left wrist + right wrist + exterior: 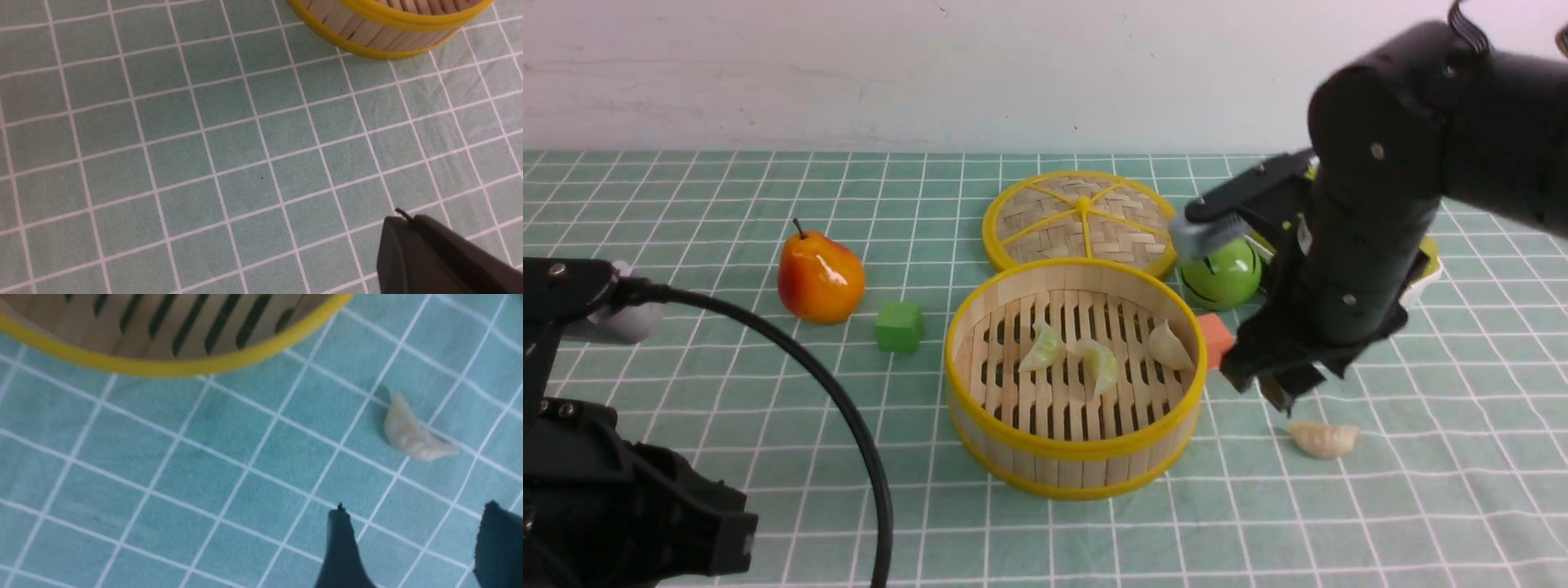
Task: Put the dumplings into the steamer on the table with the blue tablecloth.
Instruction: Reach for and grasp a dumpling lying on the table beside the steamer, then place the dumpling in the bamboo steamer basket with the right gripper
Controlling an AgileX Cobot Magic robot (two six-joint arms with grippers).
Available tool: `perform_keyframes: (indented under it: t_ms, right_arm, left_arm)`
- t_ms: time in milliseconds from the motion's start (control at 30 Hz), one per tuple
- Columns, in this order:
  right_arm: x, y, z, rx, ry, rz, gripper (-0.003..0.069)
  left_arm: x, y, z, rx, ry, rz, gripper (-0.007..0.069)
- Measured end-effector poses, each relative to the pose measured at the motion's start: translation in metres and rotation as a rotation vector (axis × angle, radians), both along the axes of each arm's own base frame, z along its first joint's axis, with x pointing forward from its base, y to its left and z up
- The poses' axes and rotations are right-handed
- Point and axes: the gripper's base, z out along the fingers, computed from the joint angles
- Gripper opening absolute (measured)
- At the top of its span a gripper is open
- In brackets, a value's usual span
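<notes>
Left tool (402,222) mostly cut off in its wrist view, jaws together, empty, over bare desk (204,163). Steamer (1078,457) holds three dumplings (1101,363), seen only from front. Fourth dumpling (1323,438) lies on desk right of steamer, just beyond right tool (414,514), jaws well apart, empty.

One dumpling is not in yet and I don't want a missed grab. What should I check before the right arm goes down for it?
1. Last dumpling lies free on the cloth: ok.
2. Right gripper open, empty: ok.
3. Dumpling between its fingertips: not ok, it lies beyond them.
4. Free floor in the steamer: ok, three dumplings inside.
5. Left gripper away from the path: ok.
</notes>
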Motion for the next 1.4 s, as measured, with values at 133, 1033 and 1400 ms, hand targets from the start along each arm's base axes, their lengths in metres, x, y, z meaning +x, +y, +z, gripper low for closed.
perform_keyframes:
  t_ms: [133,1033,1400]
  right_arm:
    - [0.0,-0.018,-0.023,0.01,0.043,-0.057,0.0409]
    - [0.057,-0.071,-0.1,0.0,0.032,0.382,0.0444]
    - [0.061,-0.07,-0.111,-0.01,0.027,0.392,0.0244]
  left_arm:
    - [-0.001,-0.002,0.0,-0.017,0.01,-0.007,-0.0008]
    - [-0.004,-0.002,-0.002,0.031,0.022,-0.08,-0.0008]
    - [-0.004,-0.002,-0.002,0.034,0.028,-0.08,-0.0008]
